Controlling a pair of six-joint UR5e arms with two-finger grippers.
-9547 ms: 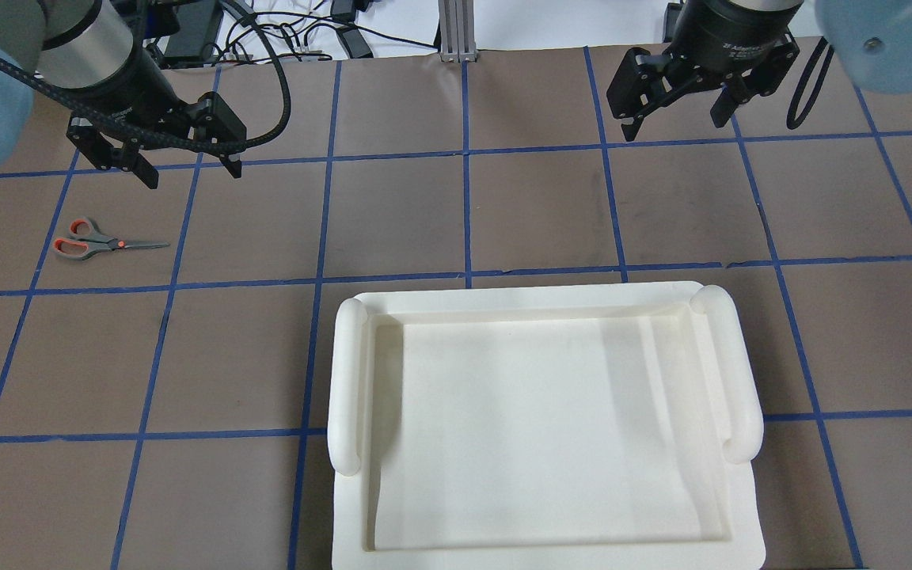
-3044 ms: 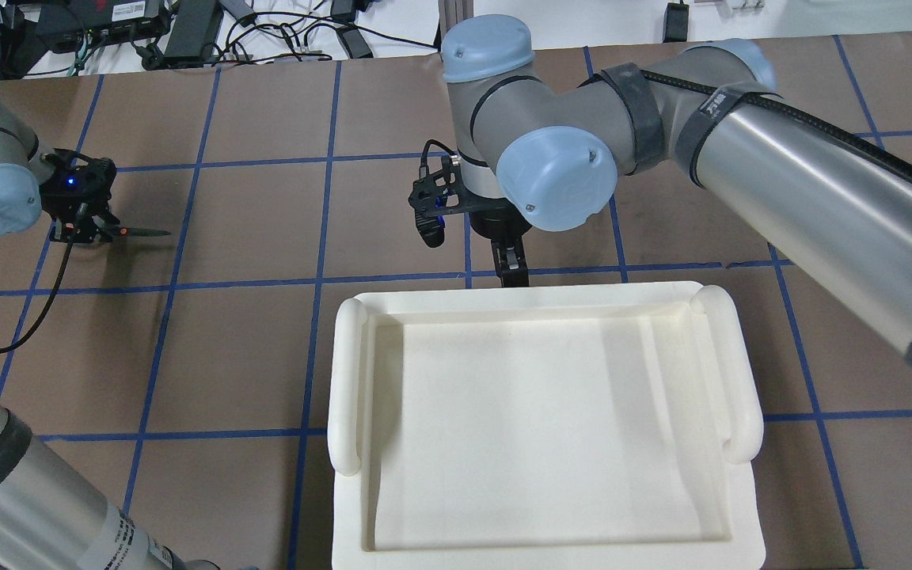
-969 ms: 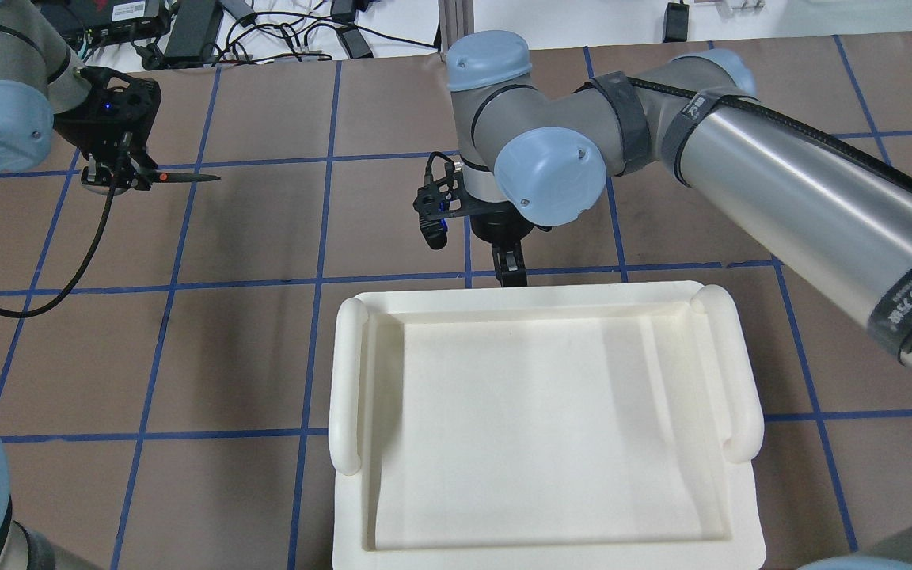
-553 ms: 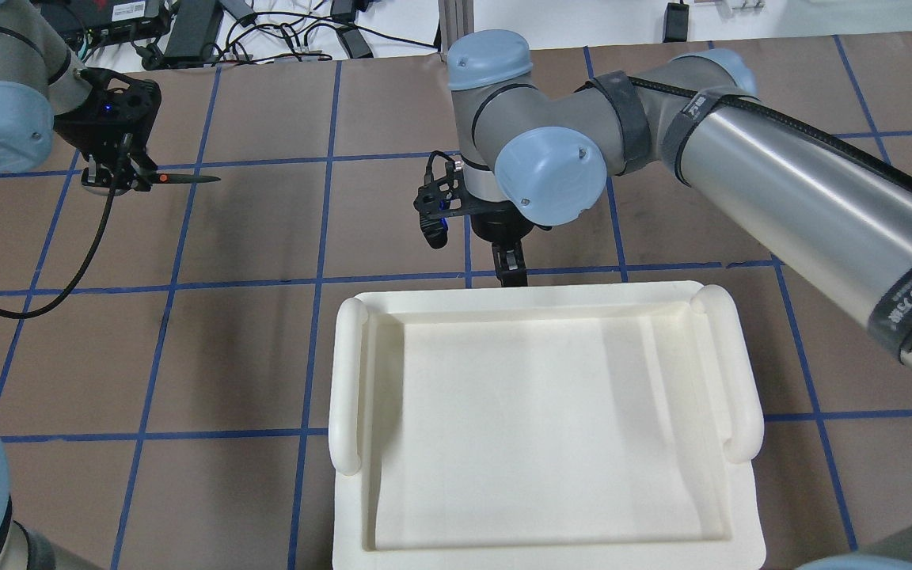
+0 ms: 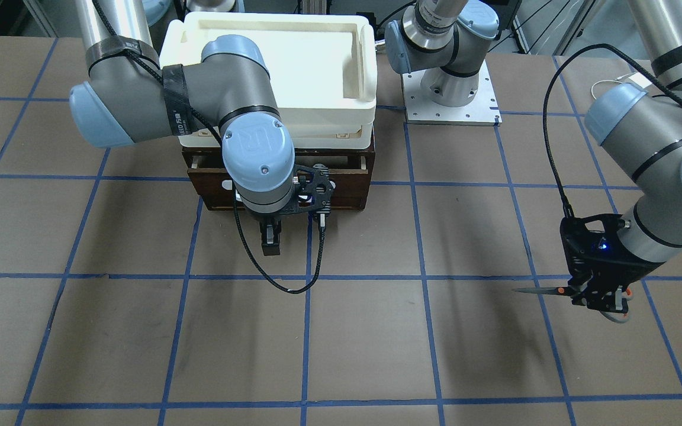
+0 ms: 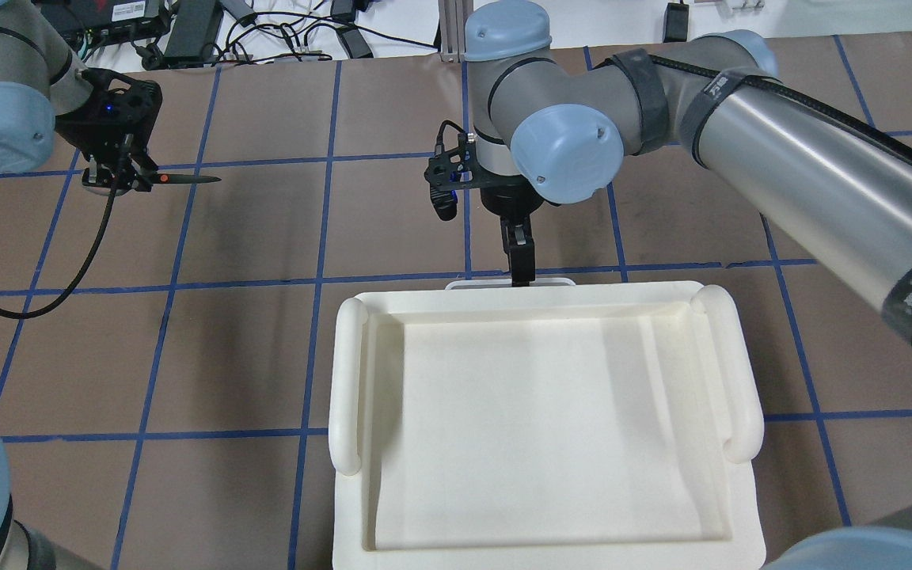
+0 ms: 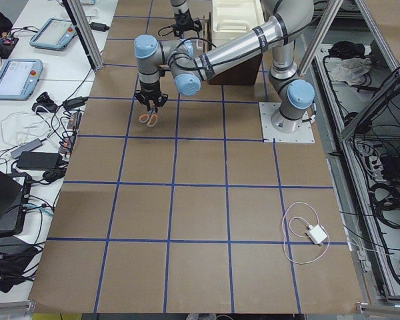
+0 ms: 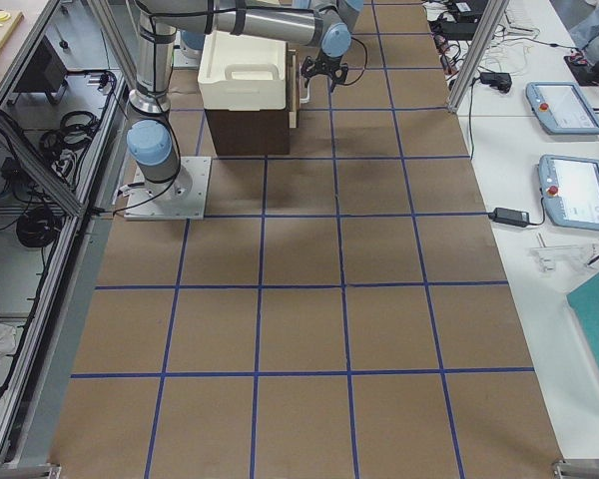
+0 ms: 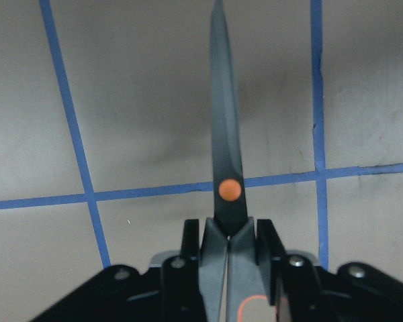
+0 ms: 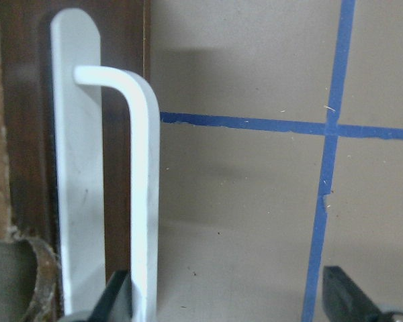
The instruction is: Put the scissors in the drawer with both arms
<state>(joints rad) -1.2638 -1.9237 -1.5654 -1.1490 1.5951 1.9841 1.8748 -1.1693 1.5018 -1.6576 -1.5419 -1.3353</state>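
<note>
My left gripper [image 6: 118, 172] is shut on the handle end of the scissors [image 6: 185, 179] and holds them in the air at the far left, blades level and pointing to the table's middle. The left wrist view shows the dark blades and orange pivot [image 9: 228, 190] sticking out past the shut fingers. My right gripper [image 6: 518, 257] is at the dark brown drawer [image 5: 341, 190], under the foam tray. Its fingers stand apart around the white bar handle [image 10: 145, 188], one finger [image 10: 121, 295] hooked behind the bar. The handle pokes out past the tray's edge [image 6: 480, 281].
A cream-white foam tray [image 6: 741, 507] lies on top of the brown cabinet [image 5: 190, 163]. The left arm's base plate [image 5: 450, 109] is beside the cabinet. Cables and power bricks [image 6: 266, 32] lie past the table's far edge. A white adapter with its cord [image 7: 313, 233] lies on the table.
My right gripper has moved away from the cabinet and the white handle now shows past the tray's edge, so the drawer has come out a little. The left gripper holds the scissors still.
</note>
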